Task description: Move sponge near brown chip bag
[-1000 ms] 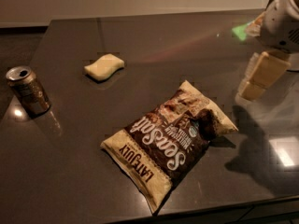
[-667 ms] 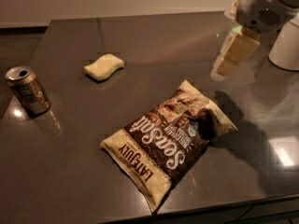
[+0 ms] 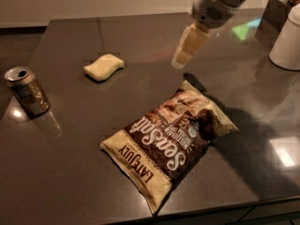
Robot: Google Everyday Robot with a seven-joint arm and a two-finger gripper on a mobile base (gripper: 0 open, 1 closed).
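Observation:
The sponge [image 3: 103,67], a small pale yellow block with wavy sides, lies on the dark table [image 3: 70,172] at the upper left. The brown chip bag [image 3: 168,142] lies flat in the middle, slanted, with cream ends and white "Sea Salt" script. My gripper [image 3: 187,48] hangs above the table at the upper middle, cream fingers pointing down and left. It is to the right of the sponge and above the bag's far end, touching neither.
A metallic drink can [image 3: 27,91] stands at the left edge of the table. A white cylindrical object [image 3: 287,41] and a dark box [image 3: 274,18] stand at the far right. The table's front edge runs along the bottom right.
My gripper has moved left across the table, from the far right edge to above the bag's far end, closer to the sponge. Sponge, bag and can have not moved.

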